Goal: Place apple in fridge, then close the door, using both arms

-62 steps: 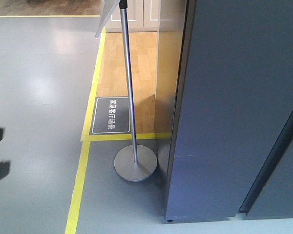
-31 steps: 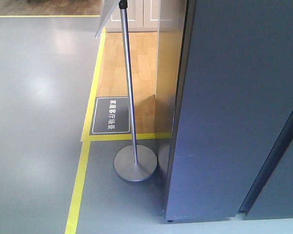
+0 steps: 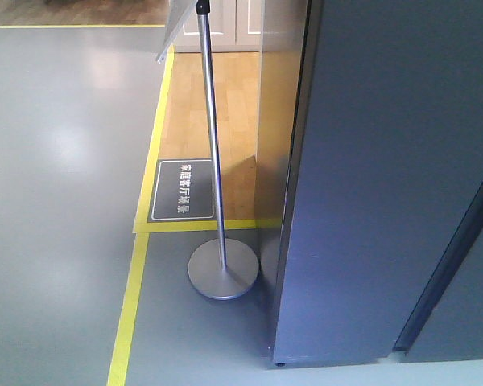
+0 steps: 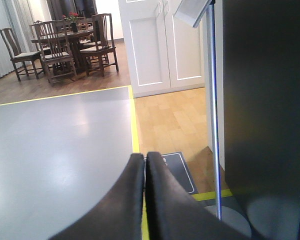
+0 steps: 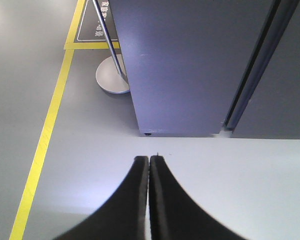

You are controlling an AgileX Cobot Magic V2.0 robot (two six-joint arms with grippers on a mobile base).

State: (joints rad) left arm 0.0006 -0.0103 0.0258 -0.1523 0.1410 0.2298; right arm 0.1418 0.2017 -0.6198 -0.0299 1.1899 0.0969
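The fridge [image 3: 386, 177] stands at the right of the front view, dark grey, with its door [image 5: 270, 70] shut against the cabinet along a dark vertical seam. The apple appears in no view; its location cannot be told. The left gripper [image 4: 144, 165] has its jaws pressed together, holding nothing, aimed over the grey floor [image 4: 60, 145] towards a yellow floor line [image 4: 135, 130]. The right gripper [image 5: 149, 162] likewise has its jaws together and empty, pointing at the fridge base. A metal sign stand [image 3: 222, 269] rests just beside the fridge's left corner.
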